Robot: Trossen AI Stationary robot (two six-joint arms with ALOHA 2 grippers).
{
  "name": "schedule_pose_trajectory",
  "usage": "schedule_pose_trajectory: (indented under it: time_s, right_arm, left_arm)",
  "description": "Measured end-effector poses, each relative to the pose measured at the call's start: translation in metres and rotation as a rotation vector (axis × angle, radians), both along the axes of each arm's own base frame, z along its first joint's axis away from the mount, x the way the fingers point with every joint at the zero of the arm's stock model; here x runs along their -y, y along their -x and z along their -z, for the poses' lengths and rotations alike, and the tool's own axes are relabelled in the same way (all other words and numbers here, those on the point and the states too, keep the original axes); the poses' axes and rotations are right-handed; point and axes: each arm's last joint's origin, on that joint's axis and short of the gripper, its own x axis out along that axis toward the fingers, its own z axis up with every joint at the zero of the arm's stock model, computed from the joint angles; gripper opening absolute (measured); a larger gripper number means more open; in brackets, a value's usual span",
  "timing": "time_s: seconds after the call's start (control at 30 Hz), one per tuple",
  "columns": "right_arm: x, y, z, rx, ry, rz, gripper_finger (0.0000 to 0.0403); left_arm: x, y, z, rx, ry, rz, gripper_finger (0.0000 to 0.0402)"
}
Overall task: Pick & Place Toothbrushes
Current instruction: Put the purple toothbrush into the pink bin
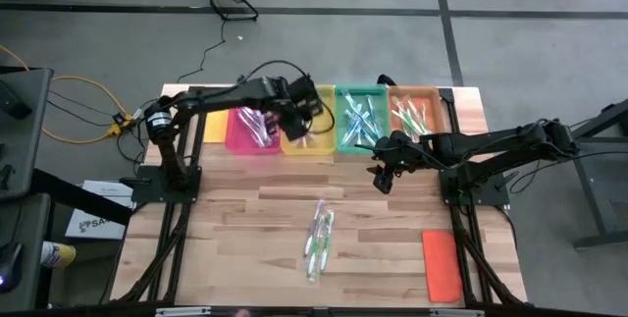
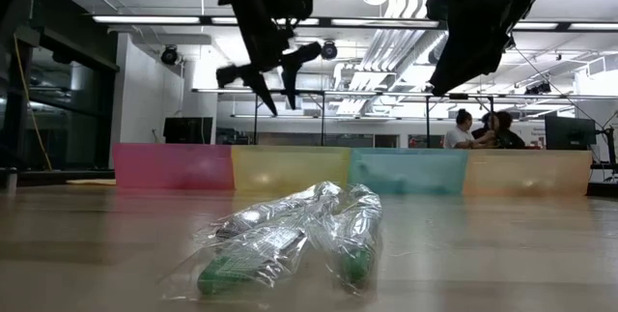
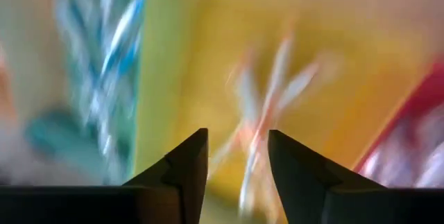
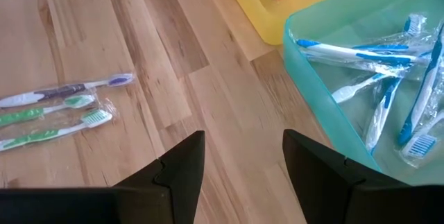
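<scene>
A few wrapped toothbrushes point(image 1: 319, 238) with green and purple handles lie flat in the middle of the table, also seen in the low view point(image 2: 290, 240) and the right wrist view point(image 4: 55, 113). Four trays stand in a row at the far edge: pink point(image 1: 235, 140), yellow point(image 1: 309, 148), teal point(image 1: 345, 142), pale orange point(image 1: 432, 101). Blue toothbrushes point(image 4: 374, 78) lie in the teal tray. My left gripper point(image 3: 237, 135) hovers open and empty above the yellow tray point(image 3: 187, 57), over blurred orange toothbrushes point(image 3: 267, 106). My right gripper point(image 4: 243, 135) hangs open above bare table just in front of the teal tray point(image 4: 326, 106).
A flat orange lid point(image 1: 442, 263) lies near the table's near right corner. The tray row point(image 2: 348, 169) closes off the far edge. Bare wood lies between the trays and the loose toothbrushes. People sit in the room beyond the table point(image 2: 483, 128).
</scene>
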Motion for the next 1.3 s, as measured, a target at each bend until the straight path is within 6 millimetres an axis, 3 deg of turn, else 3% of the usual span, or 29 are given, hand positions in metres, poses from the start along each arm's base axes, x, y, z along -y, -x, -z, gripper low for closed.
schedule_pose_trajectory:
  time_s: [0.13,0.3,0.57,0.77,0.93,1.1,1.3]
  right_arm:
    - [0.000,0.000,0.000,-0.001,0.000,0.000,0.0188]
    - [0.000,0.000,0.000,0.000,0.000,0.000,0.0188]
    - [0.000,0.000,0.000,0.002,-0.003,0.004,0.0188]
    - [0.000,0.000,0.000,0.002,-0.004,0.005,0.0188]
    - [0.000,0.000,0.000,0.003,-0.007,0.008,0.0188]
    - [0.000,0.000,0.000,0.007,-0.010,0.008,0.0188]
    - [-0.003,0.000,0.000,0.008,-0.009,-0.006,0.0188]
  left_arm:
    - [0.036,-0.004,0.005,-0.061,0.103,0.082,0.0137]
    - [0.079,-0.011,0.027,-0.115,0.127,0.175,0.0124]
    - [0.127,-0.018,0.054,-0.073,0.095,0.341,0.0120]
    - [0.148,-0.022,0.056,-0.027,0.069,0.417,0.0128]
    - [0.158,-0.029,0.055,0.033,0.068,0.452,0.0179]
    - [0.171,-0.039,0.070,0.036,0.037,0.512,0.0224]
    - [0.184,-0.048,0.088,0.033,0.013,0.569,0.0230]
